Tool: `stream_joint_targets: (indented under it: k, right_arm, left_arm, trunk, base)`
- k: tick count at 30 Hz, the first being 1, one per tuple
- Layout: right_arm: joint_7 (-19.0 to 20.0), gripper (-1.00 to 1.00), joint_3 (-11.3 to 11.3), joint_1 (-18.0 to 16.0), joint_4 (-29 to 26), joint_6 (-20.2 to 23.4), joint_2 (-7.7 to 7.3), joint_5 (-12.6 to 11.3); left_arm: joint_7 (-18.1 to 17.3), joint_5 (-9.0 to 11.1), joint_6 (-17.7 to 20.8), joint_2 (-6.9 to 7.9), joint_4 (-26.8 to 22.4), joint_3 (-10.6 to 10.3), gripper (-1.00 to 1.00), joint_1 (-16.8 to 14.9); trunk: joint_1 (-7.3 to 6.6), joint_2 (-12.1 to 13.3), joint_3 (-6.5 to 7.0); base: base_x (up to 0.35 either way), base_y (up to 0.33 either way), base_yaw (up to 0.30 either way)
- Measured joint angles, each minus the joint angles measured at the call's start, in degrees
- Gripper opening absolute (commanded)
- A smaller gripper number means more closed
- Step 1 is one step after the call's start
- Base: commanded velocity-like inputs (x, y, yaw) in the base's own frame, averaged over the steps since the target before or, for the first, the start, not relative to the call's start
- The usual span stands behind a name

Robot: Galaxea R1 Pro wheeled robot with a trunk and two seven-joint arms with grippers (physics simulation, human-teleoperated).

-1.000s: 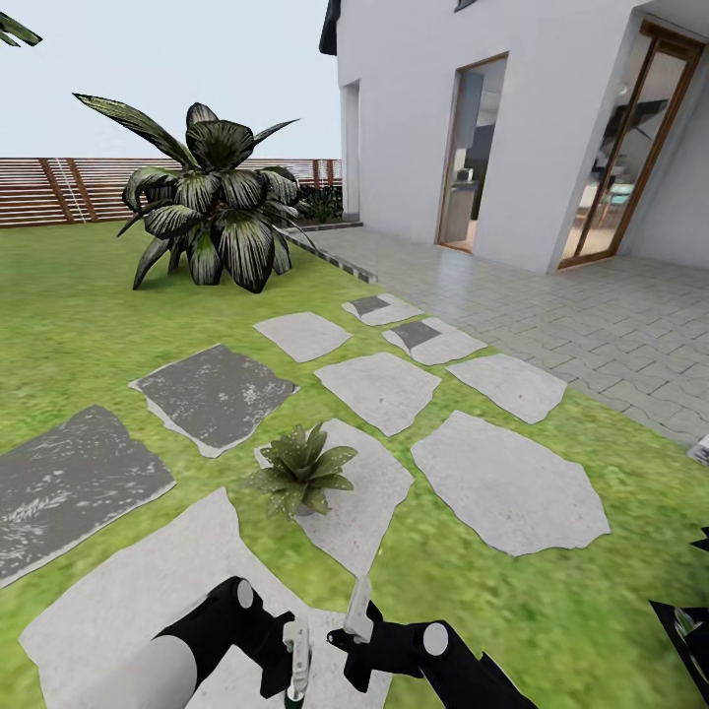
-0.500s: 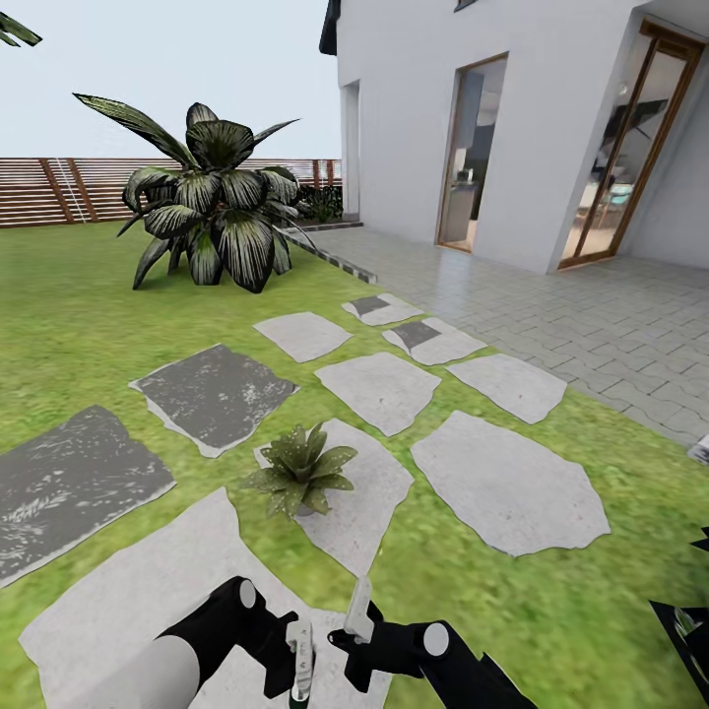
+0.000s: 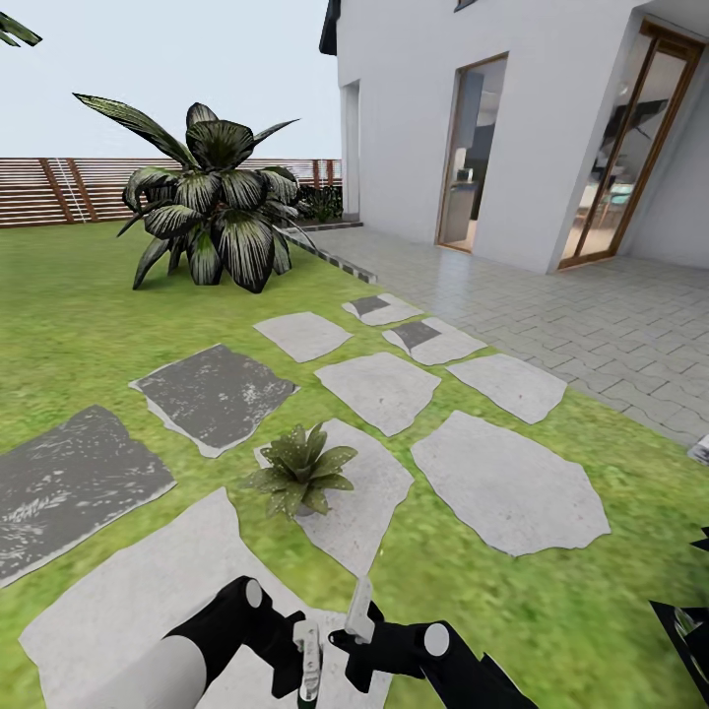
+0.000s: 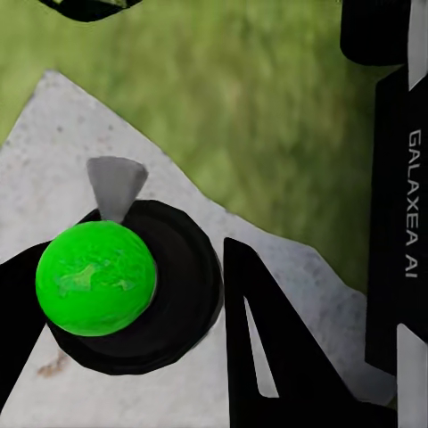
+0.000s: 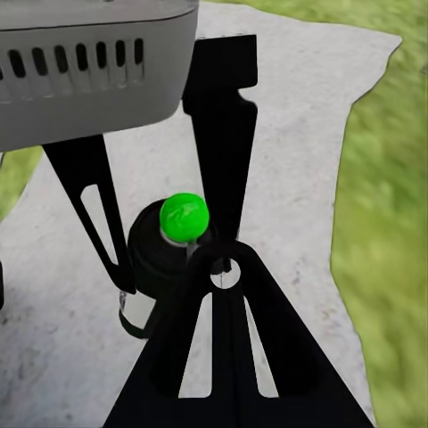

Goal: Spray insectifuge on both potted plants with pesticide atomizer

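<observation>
Item: pesticide atomizer (image 4: 96,278), green-capped, dark-bodied, held in your left claw above a pale stepping stone (image 3: 138,591) at your feet.

Relation: it sits directly between the fingers of your left claw (image 3: 307,660). Left claw gripping the bottle. Right claw: closed.

Potted plant (image 3: 300,471): ahead, well apart.

Hidden: the bottle's body, behind the claws; the second potted plant.
</observation>
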Motion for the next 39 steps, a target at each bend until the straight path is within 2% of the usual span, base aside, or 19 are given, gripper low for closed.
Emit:
stream_joint_targets:
  k: [5, 8, 11, 25, 30, 39]
  right_arm:
    - [0.0, -1.0, 0.0, 0.0, 0.0, -0.03, 0.0, 0.0]
    - [0.0, -1.0, -0.01, 0.0, 0.0, -0.05, 0.0, 0.0]
    - [0.0, -1.0, -0.03, 0.0, 0.0, -0.06, -0.06, 0.0]
    - [0.0, -1.0, -0.02, 0.0, 0.0, -0.09, -0.23, 0.0]
    - [0.0, -1.0, -0.05, 0.0, 0.0, -0.09, -0.26, 0.0]
    - [0.0, -1.0, -0.04, 0.0, 0.08, -0.09, -0.26, 0.0]
  left_arm:
    - [0.04, 0.11, 0.01, -0.51, 0.0, 0.08, -1.0, 0.0]
    - [-0.02, 2.81, -0.11, -0.53, -0.07, 0.0, -1.0, 0.0]
    - [-0.04, 3.87, -0.15, -0.46, -0.09, -0.17, -1.0, 0.0]
    - [-0.12, 4.05, -0.22, -0.35, -0.09, -0.19, -1.0, 0.0]
    - [-0.07, 4.14, -1.92, -0.44, -0.02, -0.19, -1.0, 0.0]
    - [-0.12, 4.14, -2.15, -0.44, -0.07, -0.04, -1.0, 0.0]
  trunk:
    - [0.0, 0.0, 0.0]
    - [0.0, 0.0, 0.0]
    - [0.0, 0.0, 0.0]
    - [0.0, 0.0, 0.0]
    - [0.0, 0.0, 0.0]
    - [0.0, 0.0, 0.0]
  base:
    - [0.0, 0.0, 0.0]
    - [0.0, 0.0, 0.0]
    - [0.0, 0.0, 0.0]
    - [0.0, 0.0, 0.0]
    - [0.0, 0.0, 0.0]
    - [0.0, 0.0, 0.0]
